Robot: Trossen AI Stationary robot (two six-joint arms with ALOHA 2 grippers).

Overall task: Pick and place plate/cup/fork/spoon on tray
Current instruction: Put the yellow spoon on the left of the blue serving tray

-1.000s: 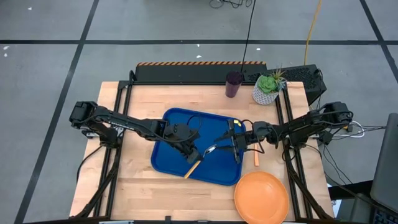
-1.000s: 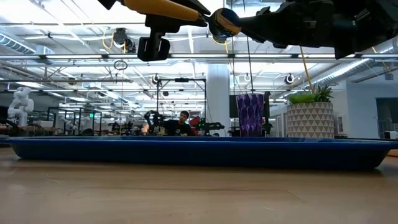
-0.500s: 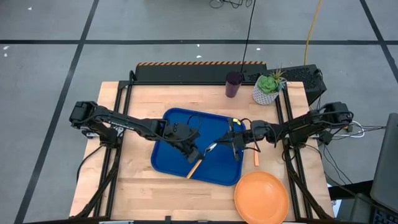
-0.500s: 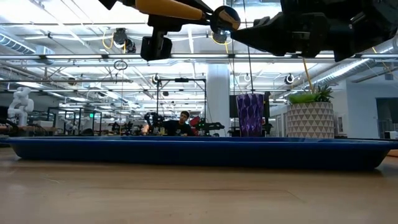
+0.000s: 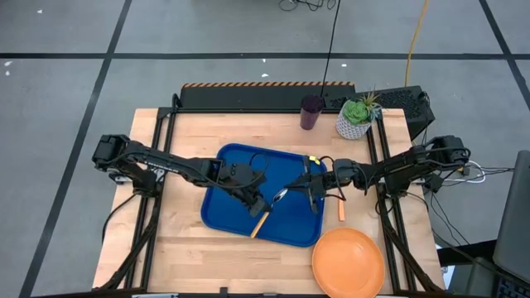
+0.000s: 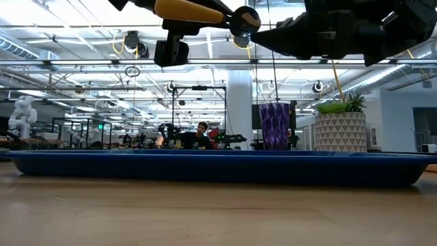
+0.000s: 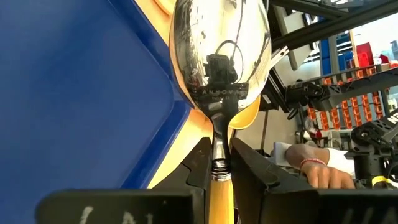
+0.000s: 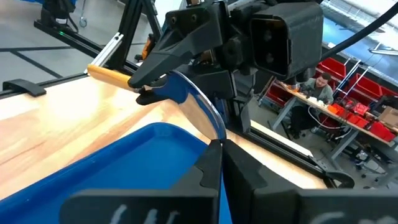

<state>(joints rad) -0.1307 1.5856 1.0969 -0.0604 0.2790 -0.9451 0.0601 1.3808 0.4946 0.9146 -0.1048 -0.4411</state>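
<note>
The spoon (image 5: 272, 207), with a silver bowl and an orange handle, hangs above the blue tray (image 5: 236, 170), held between both arms. My left gripper (image 5: 257, 204) is shut on it from the left, and my right gripper (image 5: 300, 189) is shut at its bowl from the right. The orange plate (image 5: 348, 261) lies on the table at the near right. The purple cup (image 5: 311, 112) stands at the far edge. A slim orange handle, the fork's (image 5: 340, 210), lies on the wood just right of the tray, its tines hidden under my right arm. My left gripper pinches the spoon where the metal neck meets the orange handle (image 7: 219, 167), between its two fingers. The fingers lie along the spoon, and the bowl (image 7: 221, 50) sticks out beyond them. The spoon is lifted clear of the tray. My right gripper is shut on the rim of the spoon's bowl at its free tip (image 8: 214, 138), pinched between the two fingertips. It comes from the table's right side, opposite my left gripper. The spoon hangs above the tray (image 8: 124, 162).
A white pot with a green succulent (image 5: 356, 120) stands beside the cup at the far right. A black box with cables (image 5: 406, 103) sits behind it. Bare wood shows left of the tray and along the near edge. A person (image 6: 200, 137) sits in the room beyond the table.
My right gripper has shut on the tip of the spoon's bowl. My left gripper has kept its hold and shifted slightly toward the table's right edge, so the orange handle now points a little more toward the near edge. The spoon stays lifted above the tray.
</note>
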